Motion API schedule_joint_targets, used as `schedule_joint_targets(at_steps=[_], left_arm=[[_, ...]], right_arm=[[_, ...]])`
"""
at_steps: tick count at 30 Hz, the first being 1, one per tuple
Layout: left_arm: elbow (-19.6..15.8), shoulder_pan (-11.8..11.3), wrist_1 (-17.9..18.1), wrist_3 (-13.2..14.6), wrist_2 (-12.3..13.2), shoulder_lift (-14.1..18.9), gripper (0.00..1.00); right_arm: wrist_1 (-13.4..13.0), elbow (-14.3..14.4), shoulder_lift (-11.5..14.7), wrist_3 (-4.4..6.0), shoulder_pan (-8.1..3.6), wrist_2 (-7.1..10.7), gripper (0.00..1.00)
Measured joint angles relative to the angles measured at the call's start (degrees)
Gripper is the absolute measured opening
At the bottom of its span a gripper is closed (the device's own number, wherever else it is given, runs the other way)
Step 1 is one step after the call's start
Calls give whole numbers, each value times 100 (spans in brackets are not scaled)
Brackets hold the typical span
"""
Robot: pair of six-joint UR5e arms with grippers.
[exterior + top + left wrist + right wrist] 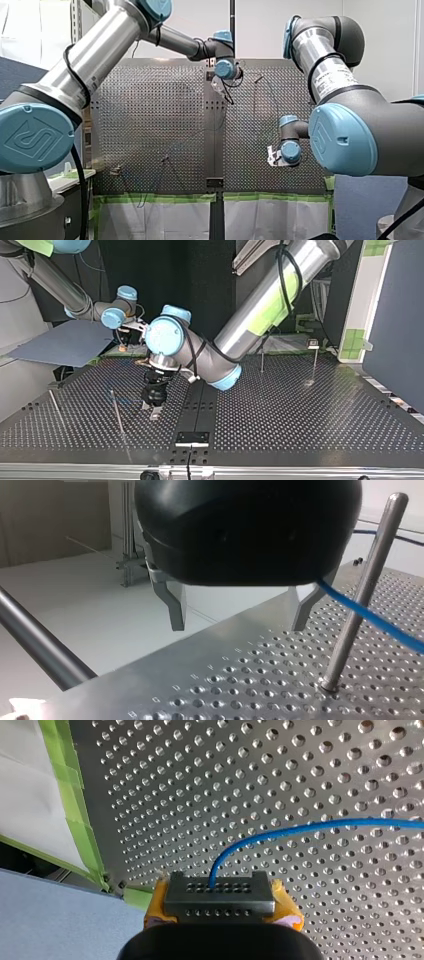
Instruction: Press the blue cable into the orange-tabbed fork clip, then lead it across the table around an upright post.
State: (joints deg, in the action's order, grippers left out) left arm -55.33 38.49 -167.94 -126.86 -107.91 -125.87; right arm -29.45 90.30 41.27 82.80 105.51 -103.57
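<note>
The blue cable [280, 832] was seen running into the right gripper [217, 892]. Its dark fingertips [220, 904], set between the yellow pads [287, 907], appeared pressed together on the cable's end, so the cable was judged to be pinched there. In the top view that gripper was placed at the upper left of the frame, by the far edge of the table [300, 410]. From it the cable was led out over the perforated surface in a curve.

The left gripper [242, 610] was held low over the table, left of centre in the top view. Its metal fingers [172, 602] were spread wide, with nothing between them. The cable passed just beside one finger and crossed the upright post [365, 590] standing next to it. The cable passed both in front of the post and behind it.

An orange-tabbed fork clip could not be picked out with certainty in any view, so the pressing-in could not be confirmed as done. The task was judged to be in its second part. The cable lay at a post, and a bend around it was shown, but the lead across the table was taken as left to finish.
</note>
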Motion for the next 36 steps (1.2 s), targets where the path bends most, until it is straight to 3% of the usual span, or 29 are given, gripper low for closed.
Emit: schedule_joint_targets(at_steps=[11, 25, 31, 36], left_arm=[[283, -82, 12, 8, 193, -469, 98], [294, -145, -158, 294, 229, -502, 98], [291, -148, -161, 348, 282, -502, 98], [291, -147, -164, 381, 298, -502, 98]], right_arm=[[0, -24, 0, 26, -130, 54, 0], [-137, -24, -8, 138, -276, 164, 0], [-254, -25, -64, 295, -389, 296, 0], [-292, -24, -285, 380, -459, 332, 0]])
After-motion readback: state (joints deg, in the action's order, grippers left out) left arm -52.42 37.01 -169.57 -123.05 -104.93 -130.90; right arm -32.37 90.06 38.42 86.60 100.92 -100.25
